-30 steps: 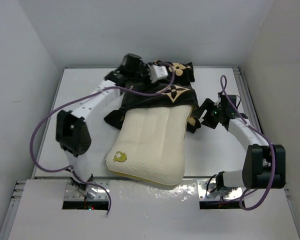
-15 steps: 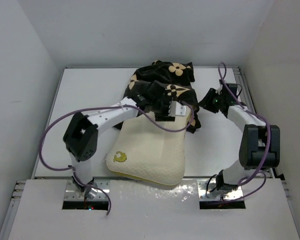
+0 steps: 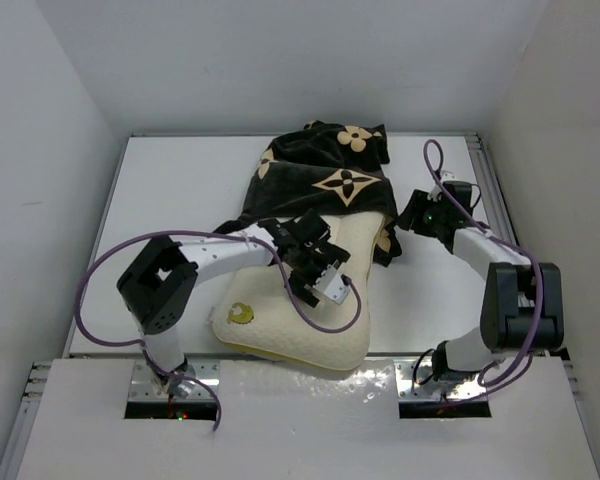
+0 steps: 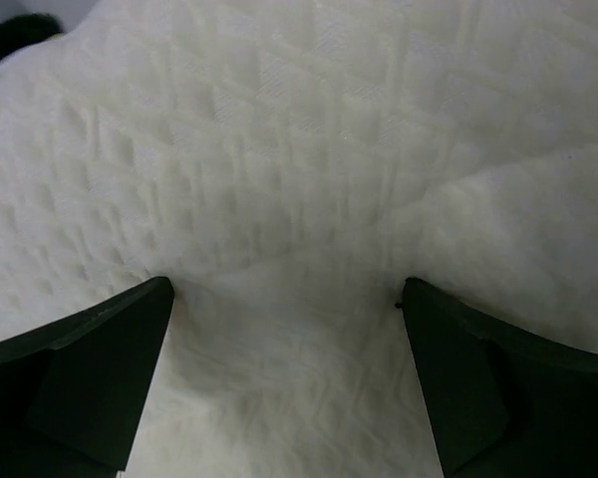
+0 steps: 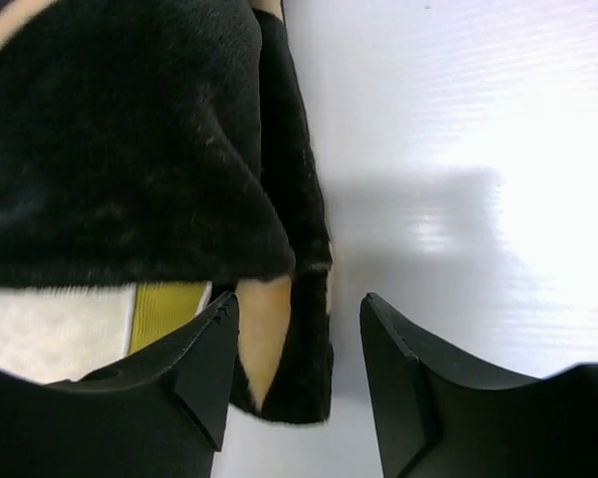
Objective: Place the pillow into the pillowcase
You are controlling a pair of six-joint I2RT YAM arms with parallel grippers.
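Observation:
The cream pillow (image 3: 315,310) lies mid-table, its far end under the mouth of the black flower-printed pillowcase (image 3: 325,180). My left gripper (image 3: 315,275) hovers low over the pillow's middle. In the left wrist view its fingers (image 4: 100,349) are spread wide and open, with bare quilted pillow (image 4: 299,149) between them. My right gripper (image 3: 412,215) is at the pillowcase's right near corner. It stands open in the right wrist view (image 5: 297,304). The hanging pillowcase edge (image 5: 299,339) lies between the jaws unclamped, and the pillow's yellow side band (image 5: 164,309) shows beside it.
White walls enclose the table (image 3: 180,190) on the left, back and right. The left arm's purple cable (image 3: 100,270) loops over the table's left side. The right arm's cable (image 3: 435,160) arcs above its wrist.
My left gripper has left the pillowcase's near edge, swung toward me over the pillow and opened wide. The right gripper has shifted slightly along the pillowcase's right corner.

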